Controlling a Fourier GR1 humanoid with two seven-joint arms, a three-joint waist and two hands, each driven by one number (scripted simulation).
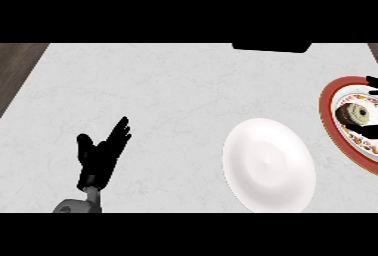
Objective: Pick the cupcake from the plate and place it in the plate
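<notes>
1. Showing only in part at the view's right edge, the red-rimmed patterned plate (330, 120) is cut off by the frame, so its far side cannot be seen.
2. Black fingers of the right hand (369, 131) cross that plate above and below the cupcake; the palm lies out of view, and whether these fingers actually grip the cupcake cannot be told.
3. A dark rectangular object (270, 47) at the counter's far edge is cut off and hard to identify.
4. The small round cupcake (353, 114), dark brown at its side with pale cream swirled topping, sits on the red-rimmed plate, between the visible right-hand fingers.
5. The plain white round plate (266, 164) lies just left of the patterned plate, on the pale marbled counter (170, 90), with nothing on it.
6. The left hand (100, 156) shows at lower left, well apart from both plates, fingers straight and spread, holding nothing.
</notes>
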